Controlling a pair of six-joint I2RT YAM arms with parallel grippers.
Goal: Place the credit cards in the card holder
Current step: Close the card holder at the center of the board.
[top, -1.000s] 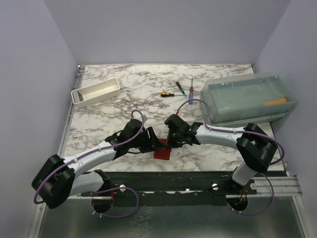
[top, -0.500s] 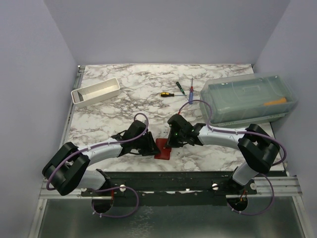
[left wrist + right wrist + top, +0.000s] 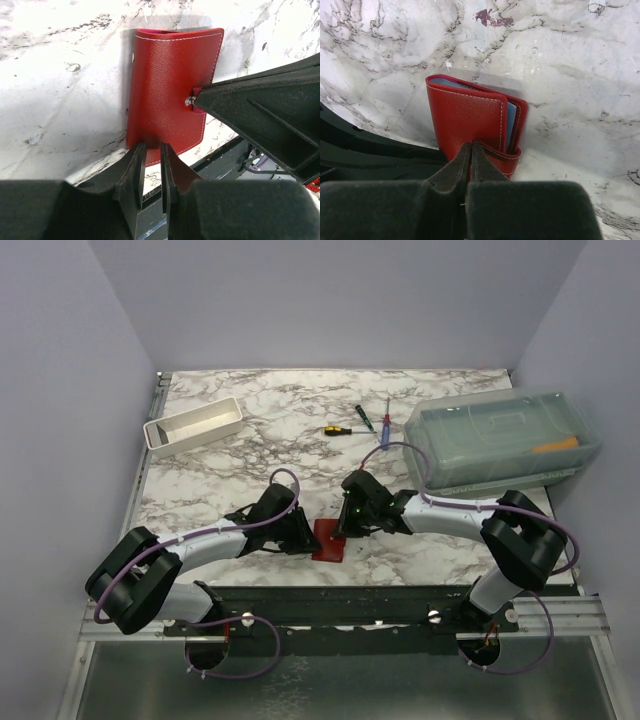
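Closing step, seemingly: card holder (image 3: 170, 90) held down at its near edge by left gripper (image 3: 152, 150), its strap (image 3: 505, 152) pinched by tightly closed right gripper (image 3: 471, 150); next, press snap (image 3: 189, 101) shut.

Probably a lab test cell: plain walls (image 3: 330, 300), marble tabletop (image 3: 270, 440).

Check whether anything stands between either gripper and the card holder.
Nothing visible does. The left gripper holds down one edge of the red card holder, and the right gripper pinches its snap strap. A blue card shows inside.
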